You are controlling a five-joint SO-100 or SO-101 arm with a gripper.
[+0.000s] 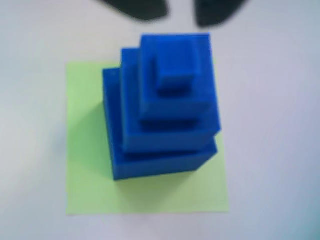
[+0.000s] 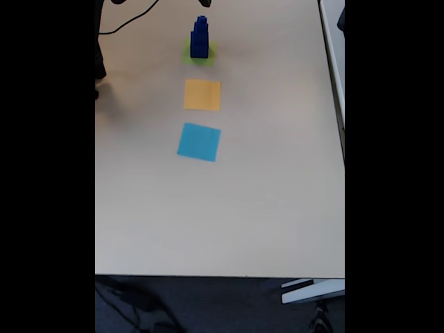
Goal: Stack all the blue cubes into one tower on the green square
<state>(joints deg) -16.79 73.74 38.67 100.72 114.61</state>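
Note:
Several dark blue cubes form one tower [image 1: 167,110] on the green square [image 1: 85,150], largest at the bottom and smallest on top, each shifted slightly toward the far right corner. In the fixed view the tower [image 2: 200,36] stands on the green square [image 2: 189,55] at the far end of the table. My gripper [image 1: 180,12] hovers above the stack. Its two dark fingertips [image 1: 137,9] show blurred at the top edge of the wrist view, spread apart with nothing between them and clear of the top cube.
An orange paper square [image 2: 202,94] and a light-blue paper square [image 2: 199,141] lie in a line nearer the front of the beige table [image 2: 277,194]. A black cable [image 2: 128,24] and the arm's base sit at the far left.

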